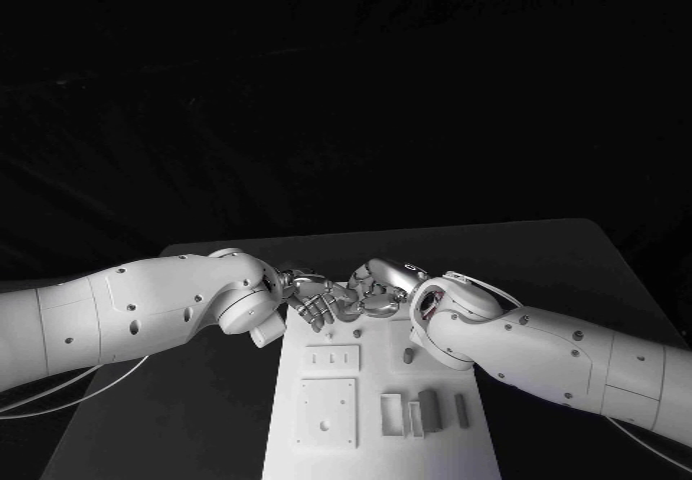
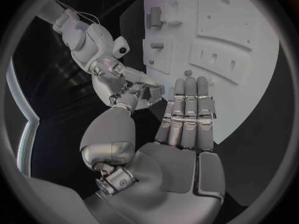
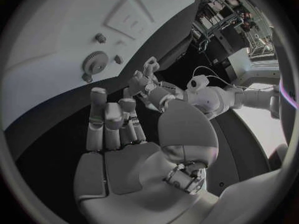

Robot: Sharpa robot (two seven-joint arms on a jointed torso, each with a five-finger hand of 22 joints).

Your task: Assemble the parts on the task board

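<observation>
Both silver hands, left (image 1: pixel 310 300) and right (image 1: pixel 378 292), meet, the right one most likely holding a small part, over the white task board (image 1: pixel 378 440); I would descend slowly onto the small grey gear (image 3: pixel 95 63).

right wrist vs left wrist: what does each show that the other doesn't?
Right wrist view alone: a gear on the board, with small round parts beside it.
Left wrist view alone: small blocks on raised plates.
Both: the white board, and both hands, left and right, partly open.
</observation>
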